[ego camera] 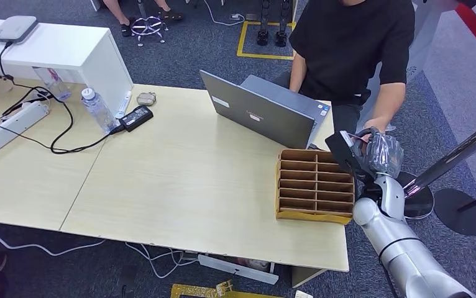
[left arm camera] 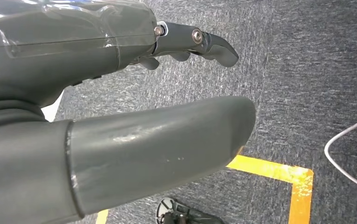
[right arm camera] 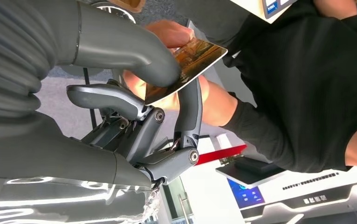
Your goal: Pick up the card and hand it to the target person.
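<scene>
Right hand [right arm camera: 134,93] pinches the card [right arm camera: 188,67] between thumb and finger, the person's hand [right arm camera: 167,35] apparently already on it. Left hand [left arm camera: 120,116] hangs loose, holding nothing. Risk: late release means tug or drop.

1. The card [right arm camera: 186,70] is amber-brown with a white edge.
2. The right hand [right arm camera: 134,98] is grey with darker fingers.
3. The worktop [ego camera: 179,180] is pale wood.
4. The box [ego camera: 314,186] is brown cardboard.
5. The laptop [ego camera: 263,112] is grey.
6. The person's shirt [ego camera: 353,43] is black.
7. The carpet [left arm camera: 316,70] is dark grey with a yellow line [left arm camera: 279,172].
</scene>
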Robot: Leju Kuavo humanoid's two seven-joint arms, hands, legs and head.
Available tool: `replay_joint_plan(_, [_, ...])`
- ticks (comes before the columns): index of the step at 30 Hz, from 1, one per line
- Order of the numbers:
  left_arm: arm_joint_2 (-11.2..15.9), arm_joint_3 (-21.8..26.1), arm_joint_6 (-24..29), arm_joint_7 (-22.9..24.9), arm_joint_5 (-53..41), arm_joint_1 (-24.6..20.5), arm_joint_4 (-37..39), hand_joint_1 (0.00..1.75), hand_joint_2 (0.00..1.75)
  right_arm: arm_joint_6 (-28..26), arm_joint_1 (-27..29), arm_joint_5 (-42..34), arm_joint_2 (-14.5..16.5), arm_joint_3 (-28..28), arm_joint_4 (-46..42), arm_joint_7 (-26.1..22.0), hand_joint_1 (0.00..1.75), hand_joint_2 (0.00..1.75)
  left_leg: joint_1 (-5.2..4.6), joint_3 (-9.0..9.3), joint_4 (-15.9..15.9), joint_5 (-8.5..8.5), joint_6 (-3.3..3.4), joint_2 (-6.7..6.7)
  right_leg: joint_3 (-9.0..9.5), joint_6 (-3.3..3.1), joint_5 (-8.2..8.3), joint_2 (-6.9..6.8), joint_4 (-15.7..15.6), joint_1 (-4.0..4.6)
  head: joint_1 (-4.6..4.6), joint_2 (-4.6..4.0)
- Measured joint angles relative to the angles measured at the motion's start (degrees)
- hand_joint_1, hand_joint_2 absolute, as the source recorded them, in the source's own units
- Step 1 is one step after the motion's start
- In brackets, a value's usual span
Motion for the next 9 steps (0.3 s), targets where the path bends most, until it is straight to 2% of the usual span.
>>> replay_joint_plan(4, [-0.03, -0.43, -0.02, 0.30, 0.00, 0.00, 0.00, 0.00, 0.00, -0.07, 0.02, 0.16, 0.01, 0.00, 0.28, 0.54, 1.38, 1.75, 0.00, 0.00, 0.01, 0.00, 0.00, 0.00, -0.01, 0.00, 0.00, 0.00, 0.00, 0.00, 0.00, 0.00])
replay_joint_plan(6, [-0.03, -0.64, -0.01, 0.31, 0.00, 0.00, 0.00, 0.00, 0.00, -0.07, 0.03, 0.34, 0.01, 0.00, 0.31, 0.91, 1.01, 1.75, 0.00, 0.00, 0.01, 0.00, 0.00, 0.00, -0.01, 0.00, 0.00, 0.01, 0.00, 0.00, 0.00, 0.00])
replay_joint_plan(8, [-0.04, -0.87, 0.00, 0.27, 0.00, 0.00, 0.00, 0.00, 0.00, 0.00, 0.04, 0.47, 0.01, 0.00, 0.32, 1.22, 0.34, 1.75, 0.00, 0.00, 0.01, 0.00, 0.00, 0.00, -0.02, 0.00, 0.00, 0.02, 0.00, 0.00, 0.00, 0.00])
replay_joint_plan(9, [-0.04, -0.95, 0.00, 0.26, 0.00, 0.00, 0.00, 0.00, 0.00, 0.03, 0.05, 0.50, 0.01, 0.00, 0.32, 1.30, 0.18, 1.75, 0.00, 0.00, 0.01, 0.00, 0.00, 0.00, -0.02, 0.00, 0.00, 0.02, 0.00, 0.00, 0.00, 0.00])
